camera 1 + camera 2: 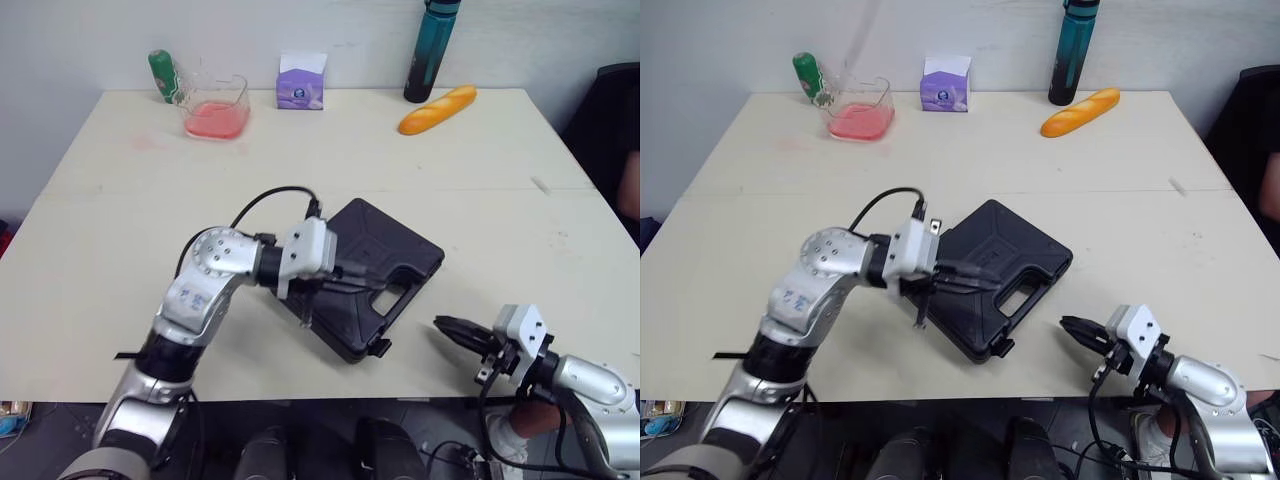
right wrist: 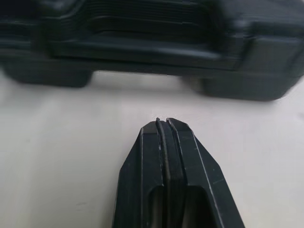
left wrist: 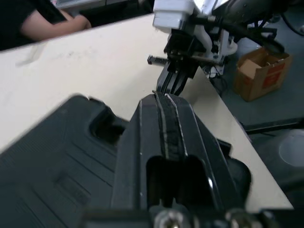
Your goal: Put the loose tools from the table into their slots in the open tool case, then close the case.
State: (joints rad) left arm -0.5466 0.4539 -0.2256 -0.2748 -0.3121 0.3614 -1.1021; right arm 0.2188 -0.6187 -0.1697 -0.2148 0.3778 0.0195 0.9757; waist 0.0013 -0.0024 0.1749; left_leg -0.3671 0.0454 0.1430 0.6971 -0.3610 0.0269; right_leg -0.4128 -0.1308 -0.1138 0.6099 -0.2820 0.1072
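Note:
The black tool case (image 1: 385,250) lies closed on the table, turned at an angle, its handle and latches toward the front edge. My left gripper (image 1: 378,276) hovers above its lid, fingers pressed together with nothing between them (image 3: 166,102). My right gripper (image 1: 447,328) hovers low over the table just right of the case's front corner, also shut and empty (image 2: 163,124). In the right wrist view the case's front side (image 2: 152,57) faces the fingertips, a short gap away. No loose tools are visible on the table.
Along the table's back edge stand a green bottle (image 1: 162,76), a clear tub with pink contents (image 1: 217,108), a purple tissue box (image 1: 301,81), a teal bottle (image 1: 432,50) and a bread loaf (image 1: 437,109). A person (image 1: 628,170) sits at far right.

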